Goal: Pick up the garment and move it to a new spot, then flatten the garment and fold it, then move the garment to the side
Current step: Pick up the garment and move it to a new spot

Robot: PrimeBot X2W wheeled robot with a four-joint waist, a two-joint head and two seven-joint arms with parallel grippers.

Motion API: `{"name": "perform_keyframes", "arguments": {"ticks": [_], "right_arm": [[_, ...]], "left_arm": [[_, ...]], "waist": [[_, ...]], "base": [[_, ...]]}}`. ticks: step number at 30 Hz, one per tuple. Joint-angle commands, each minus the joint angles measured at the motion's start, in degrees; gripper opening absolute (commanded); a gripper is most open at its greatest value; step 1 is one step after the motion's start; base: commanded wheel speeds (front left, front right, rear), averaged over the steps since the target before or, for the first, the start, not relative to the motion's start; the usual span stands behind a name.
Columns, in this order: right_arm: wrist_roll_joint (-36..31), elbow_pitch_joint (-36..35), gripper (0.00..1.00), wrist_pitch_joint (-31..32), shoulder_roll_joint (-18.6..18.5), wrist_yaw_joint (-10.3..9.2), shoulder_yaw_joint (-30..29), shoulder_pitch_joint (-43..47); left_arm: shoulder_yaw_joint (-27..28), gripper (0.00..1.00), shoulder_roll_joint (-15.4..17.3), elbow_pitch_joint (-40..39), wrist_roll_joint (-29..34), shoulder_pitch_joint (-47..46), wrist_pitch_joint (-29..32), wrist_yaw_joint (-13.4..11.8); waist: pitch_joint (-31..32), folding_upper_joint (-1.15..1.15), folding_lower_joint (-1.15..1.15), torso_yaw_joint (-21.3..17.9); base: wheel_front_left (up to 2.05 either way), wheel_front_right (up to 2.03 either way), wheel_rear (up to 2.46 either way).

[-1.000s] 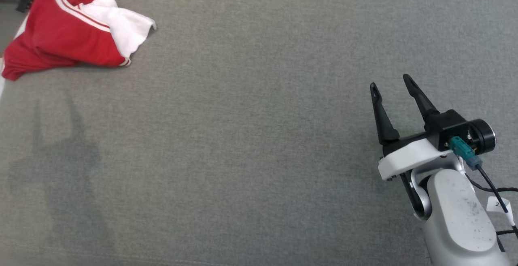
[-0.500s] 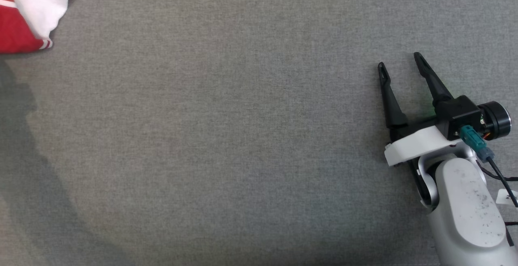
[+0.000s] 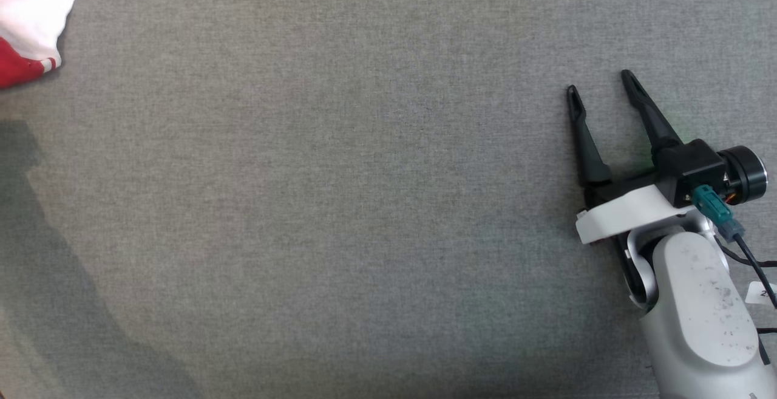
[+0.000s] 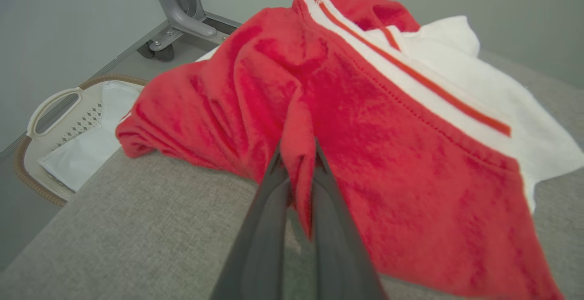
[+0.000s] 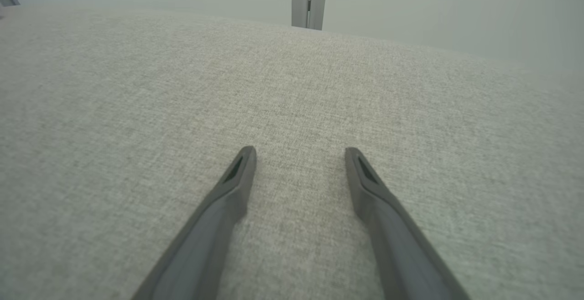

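Left gripper clamped on garment; right gripper spread wide, empty.
Garment: red and white, crumpled in 1 heap on the grey table, near its edge. A raised red fold is nipped between the left jaws, which stand together. Head view: the garment's white corner sits at the top left, well apart from the right gripper at the right, over bare table; can't tell if it touches. Basket on the floor past the table edge, white cloth inside.
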State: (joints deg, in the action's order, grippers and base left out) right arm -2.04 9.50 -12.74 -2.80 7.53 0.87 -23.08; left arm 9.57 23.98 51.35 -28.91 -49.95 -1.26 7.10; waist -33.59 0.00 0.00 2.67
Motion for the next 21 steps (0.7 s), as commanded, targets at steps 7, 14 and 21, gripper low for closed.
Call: {"name": "perform_keyframes", "arguments": {"ticks": [7, 14, 21], "right_arm": [[1.7, 3.0, 1.00, -1.2, -0.2, -0.09, 0.3, 0.7], [4.3, 6.4, 1.00, -2.2, -0.2, -0.09, 1.0, 2.5], [7.2, 9.3, 1.00, -2.4, -0.2, -0.09, 1.9, 5.3]], "left_arm": [[-3.5, 0.00, 1.5, -2.5, 0.8, -1.4, -5.1, 0.4], [-11.1, 0.00, 2.2, -10.2, 2.6, 1.0, -6.9, 0.5], [-20.8, 0.00, 0.7, -20.3, 3.9, 2.8, -3.4, 0.5]], "waist": [[5.5, 0.00, 0.00, -0.7], [14.1, 0.00, 0.00, -3.3], [22.6, 0.00, 0.00, -7.4]], "base": [[0.00, 0.00, 0.00], [0.00, 0.00, 0.00], [0.00, 0.00, 0.00]]}}
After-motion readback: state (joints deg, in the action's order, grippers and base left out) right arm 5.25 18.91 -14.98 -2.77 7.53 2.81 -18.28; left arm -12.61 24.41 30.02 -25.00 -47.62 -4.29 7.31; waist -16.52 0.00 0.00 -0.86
